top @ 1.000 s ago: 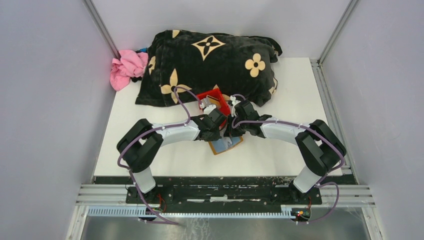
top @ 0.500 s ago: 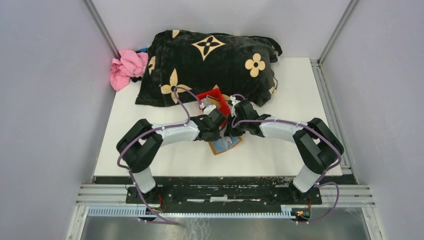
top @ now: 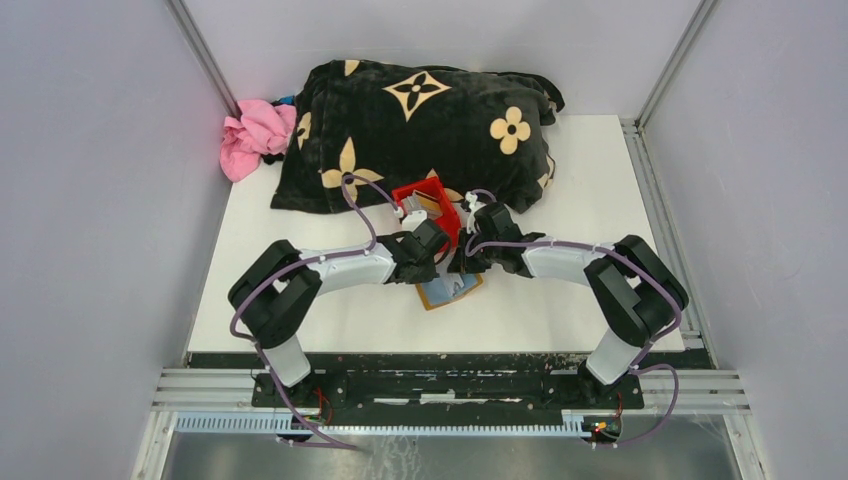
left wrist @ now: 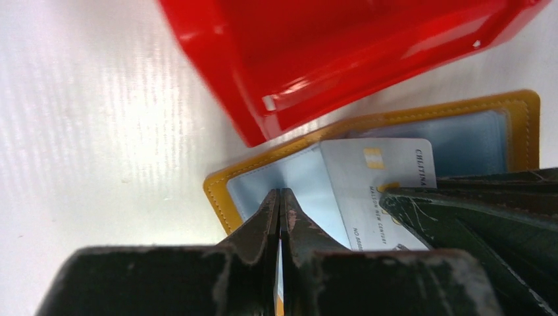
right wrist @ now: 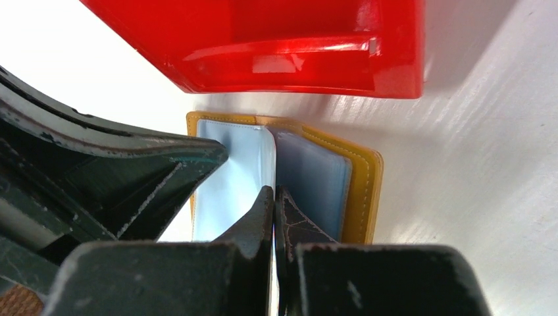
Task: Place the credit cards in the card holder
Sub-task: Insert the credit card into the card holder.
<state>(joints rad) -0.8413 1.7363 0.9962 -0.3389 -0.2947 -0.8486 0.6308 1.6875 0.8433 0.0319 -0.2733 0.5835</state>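
The tan card holder (top: 452, 292) lies open on the table just in front of the red bin, its clear pockets facing up (left wrist: 253, 187). My left gripper (left wrist: 281, 192) is shut, its tips pinched on a clear pocket leaf near the holder's left edge. My right gripper (right wrist: 274, 189) is shut on a grey-white credit card (left wrist: 375, 178), which stands over the holder's middle fold. That card shows edge-on in the right wrist view (right wrist: 274, 158). From above, both grippers (top: 443, 268) (top: 463, 265) meet over the holder's far edge and hide most of it.
A red plastic bin (top: 428, 200) sits directly behind the card holder, close to both grippers. Behind it lies a large black blanket with tan flowers (top: 420, 120), and a pink cloth (top: 255, 135) sits at the back left. White tabletop (top: 310, 341) stretches to either side.
Almost nothing has changed. The left arm has shifted very slightly, and both grippers stay shut over the card holder in the same spot.
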